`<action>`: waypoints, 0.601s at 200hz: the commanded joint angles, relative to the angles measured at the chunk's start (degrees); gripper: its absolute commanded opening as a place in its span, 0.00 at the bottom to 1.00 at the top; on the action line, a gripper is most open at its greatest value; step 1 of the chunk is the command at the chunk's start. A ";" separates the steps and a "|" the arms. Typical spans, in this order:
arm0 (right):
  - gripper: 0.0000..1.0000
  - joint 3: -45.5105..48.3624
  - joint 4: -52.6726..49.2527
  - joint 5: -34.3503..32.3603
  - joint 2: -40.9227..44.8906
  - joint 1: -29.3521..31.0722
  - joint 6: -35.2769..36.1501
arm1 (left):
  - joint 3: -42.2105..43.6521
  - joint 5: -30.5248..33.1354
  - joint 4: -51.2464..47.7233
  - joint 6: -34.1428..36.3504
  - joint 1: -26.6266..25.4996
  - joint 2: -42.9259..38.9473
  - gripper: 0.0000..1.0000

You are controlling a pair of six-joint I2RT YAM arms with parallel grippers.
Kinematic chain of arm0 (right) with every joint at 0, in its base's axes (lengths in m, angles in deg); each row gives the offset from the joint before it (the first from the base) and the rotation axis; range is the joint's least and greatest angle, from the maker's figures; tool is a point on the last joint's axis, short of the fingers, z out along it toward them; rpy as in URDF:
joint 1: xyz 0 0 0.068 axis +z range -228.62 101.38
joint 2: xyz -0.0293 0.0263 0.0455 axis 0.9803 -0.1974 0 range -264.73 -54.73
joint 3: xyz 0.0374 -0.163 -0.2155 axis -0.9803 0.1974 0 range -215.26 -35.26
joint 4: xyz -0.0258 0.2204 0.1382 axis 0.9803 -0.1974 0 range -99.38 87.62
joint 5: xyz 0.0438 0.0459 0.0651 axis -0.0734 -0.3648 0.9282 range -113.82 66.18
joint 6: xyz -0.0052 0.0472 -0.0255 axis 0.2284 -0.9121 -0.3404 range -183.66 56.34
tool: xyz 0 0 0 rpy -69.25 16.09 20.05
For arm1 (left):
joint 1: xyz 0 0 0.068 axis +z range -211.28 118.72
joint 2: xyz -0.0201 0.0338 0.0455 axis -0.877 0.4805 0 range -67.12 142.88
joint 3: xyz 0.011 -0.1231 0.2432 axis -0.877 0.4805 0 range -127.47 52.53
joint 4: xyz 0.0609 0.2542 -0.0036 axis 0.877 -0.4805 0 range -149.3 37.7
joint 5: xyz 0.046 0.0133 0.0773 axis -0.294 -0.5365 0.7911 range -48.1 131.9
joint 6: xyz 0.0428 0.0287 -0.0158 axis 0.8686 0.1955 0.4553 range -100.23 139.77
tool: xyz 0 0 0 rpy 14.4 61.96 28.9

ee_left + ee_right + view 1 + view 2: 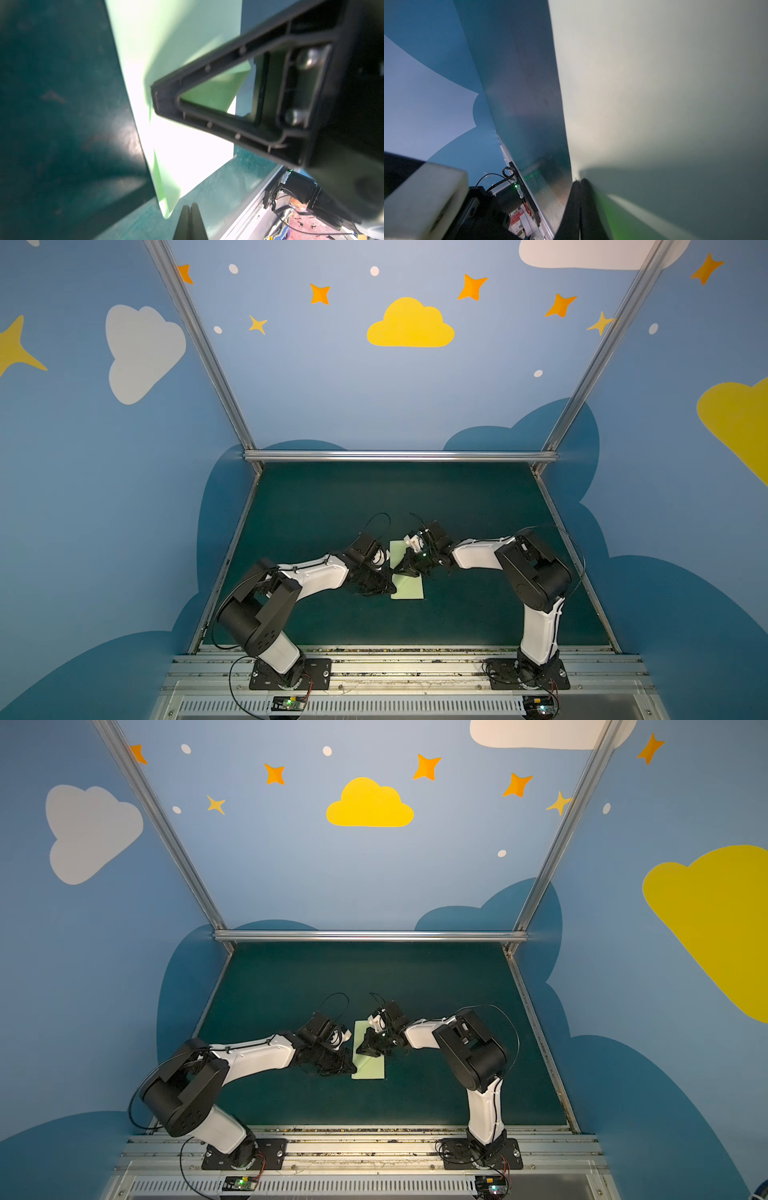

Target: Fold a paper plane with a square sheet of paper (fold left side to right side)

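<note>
Touched the folded paper (409, 589) with the right claw (579, 181), shut and empty. Sat the left claw (189, 206), likewise shut, just beside its corner.

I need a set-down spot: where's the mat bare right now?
Free: the mat between the paper and the back rail, and the near strip up to the front rail. Crowded: mid-mat, where left fingers and right fingers meet at the paper.
</note>
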 commanded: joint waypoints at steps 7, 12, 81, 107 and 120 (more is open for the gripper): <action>0.00 1.16 -4.85 -2.53 -1.72 0.16 0.72 | -2.40 1.26 0.86 0.56 -0.22 1.19 0.04; 0.00 1.16 -4.82 -2.54 -1.65 0.14 0.65 | -2.57 1.29 0.80 0.71 -0.22 1.47 0.04; 0.00 1.16 -4.85 -2.29 -1.79 0.08 0.84 | -2.51 2.59 0.45 2.44 -0.18 4.91 0.04; 0.00 1.16 -4.67 -2.23 -1.98 0.15 0.76 | -2.59 2.92 0.73 2.62 -0.12 5.78 0.03; 0.00 1.08 -4.60 -2.09 -1.99 0.15 0.70 | -2.53 2.96 0.86 2.75 -0.21 6.48 0.03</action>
